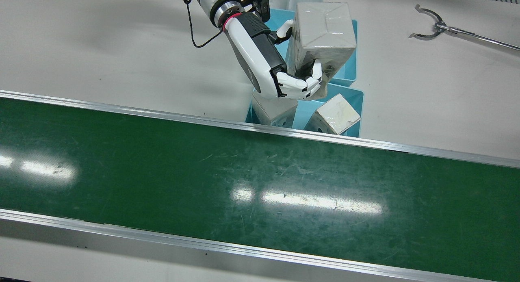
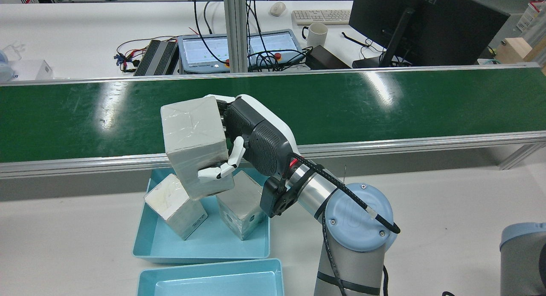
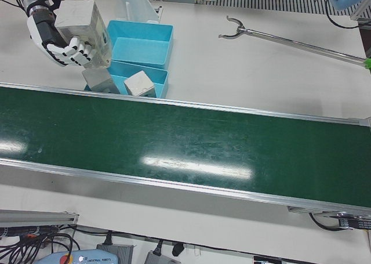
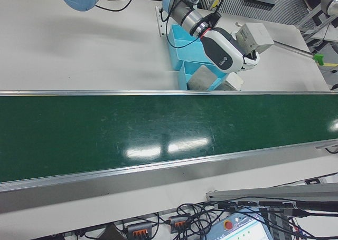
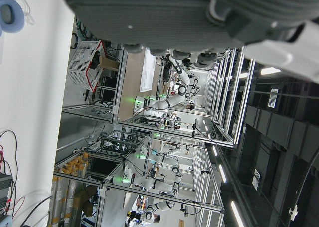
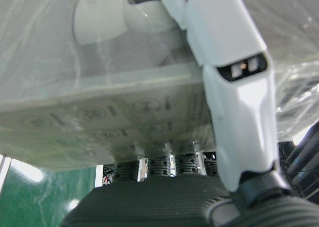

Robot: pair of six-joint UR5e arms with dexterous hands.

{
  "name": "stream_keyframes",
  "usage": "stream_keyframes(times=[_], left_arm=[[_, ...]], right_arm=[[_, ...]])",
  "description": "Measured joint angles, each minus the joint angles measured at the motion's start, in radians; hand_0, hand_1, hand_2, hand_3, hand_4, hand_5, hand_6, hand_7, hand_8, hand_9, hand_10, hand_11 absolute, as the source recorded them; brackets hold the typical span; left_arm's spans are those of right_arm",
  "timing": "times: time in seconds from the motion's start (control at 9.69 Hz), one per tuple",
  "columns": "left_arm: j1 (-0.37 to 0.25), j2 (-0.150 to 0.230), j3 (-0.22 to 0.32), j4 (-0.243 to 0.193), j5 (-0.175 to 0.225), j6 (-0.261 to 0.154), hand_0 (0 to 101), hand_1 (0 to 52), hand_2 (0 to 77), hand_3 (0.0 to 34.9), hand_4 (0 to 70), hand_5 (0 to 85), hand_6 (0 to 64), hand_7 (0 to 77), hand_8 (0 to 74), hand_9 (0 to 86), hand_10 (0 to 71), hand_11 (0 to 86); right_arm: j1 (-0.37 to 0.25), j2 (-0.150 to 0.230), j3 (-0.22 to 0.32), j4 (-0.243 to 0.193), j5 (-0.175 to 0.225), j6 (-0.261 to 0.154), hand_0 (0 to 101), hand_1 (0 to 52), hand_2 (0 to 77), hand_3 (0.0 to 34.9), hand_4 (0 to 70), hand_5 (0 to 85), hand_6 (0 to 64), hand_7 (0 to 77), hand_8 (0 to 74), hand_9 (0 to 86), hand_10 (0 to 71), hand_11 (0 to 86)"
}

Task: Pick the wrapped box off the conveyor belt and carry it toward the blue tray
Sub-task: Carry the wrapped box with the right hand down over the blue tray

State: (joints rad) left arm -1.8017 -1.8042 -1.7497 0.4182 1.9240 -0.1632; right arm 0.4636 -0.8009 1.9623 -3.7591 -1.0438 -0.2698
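My right hand (image 1: 260, 54) is shut on the wrapped box (image 1: 323, 30), a grey box in clear film. It holds the box tilted in the air above the blue trays, off the green conveyor belt (image 1: 203, 172). The rear view shows the hand (image 2: 251, 134) gripping the box (image 2: 194, 138) from the side, over the farther blue tray. In the right hand view the fingers (image 6: 229, 62) press against the box (image 6: 99, 87). My left hand (image 5: 199, 17) shows only as a dark edge in its own view and holds nothing.
Two more wrapped boxes (image 2: 175, 204) (image 2: 241, 208) lie in the tray below the held one. A second, empty blue tray (image 2: 213, 283) sits beside it. A metal reach tool (image 1: 430, 28) lies on the white table.
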Motion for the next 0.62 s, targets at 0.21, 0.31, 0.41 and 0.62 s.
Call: stream_keyframes(times=[0.21, 0.31, 0.41, 0.62], left_arm=[[0.0, 0.0, 0.0, 0.0, 0.0, 0.0, 0, 0.0, 1.1, 0.0, 0.0, 1.1, 0.5, 0.5, 1.1, 0.5, 0.5, 0.5], [0.0, 0.0, 0.0, 0.0, 0.0, 0.0, 0, 0.0, 0.5, 0.0, 0.0, 1.1, 0.5, 0.5, 1.1, 0.5, 0.0, 0.5], [0.0, 0.0, 0.0, 0.0, 0.0, 0.0, 0, 0.0, 0.5, 0.0, 0.0, 1.1, 0.5, 0.5, 1.1, 0.5, 0.0, 0.5], [0.0, 0.0, 0.0, 0.0, 0.0, 0.0, 0, 0.0, 0.5, 0.0, 0.0, 1.1, 0.5, 0.5, 1.1, 0.5, 0.5, 0.5]], right_arm=[[-0.02, -0.043, 0.015, -0.001, 0.0, -0.004, 53, 0.5, 38.7, 0.0, 34.9, 57.3, 38.7, 56.2, 51.3, 50.2, 50.2, 43.1], [-0.024, -0.071, 0.018, 0.0, -0.003, -0.003, 55, 0.5, 38.7, 0.0, 32.7, 62.7, 39.8, 59.5, 51.8, 54.5, 50.2, 43.1], [-0.026, -0.091, 0.018, 0.002, -0.005, -0.002, 53, 0.5, 38.7, 0.2, 28.4, 62.7, 36.5, 62.7, 48.0, 55.1, 50.2, 43.1], [-0.044, -0.112, 0.012, 0.004, -0.007, -0.005, 52, 0.5, 38.7, 0.4, 22.9, 57.3, 31.1, 61.1, 41.5, 51.8, 50.2, 43.1]])
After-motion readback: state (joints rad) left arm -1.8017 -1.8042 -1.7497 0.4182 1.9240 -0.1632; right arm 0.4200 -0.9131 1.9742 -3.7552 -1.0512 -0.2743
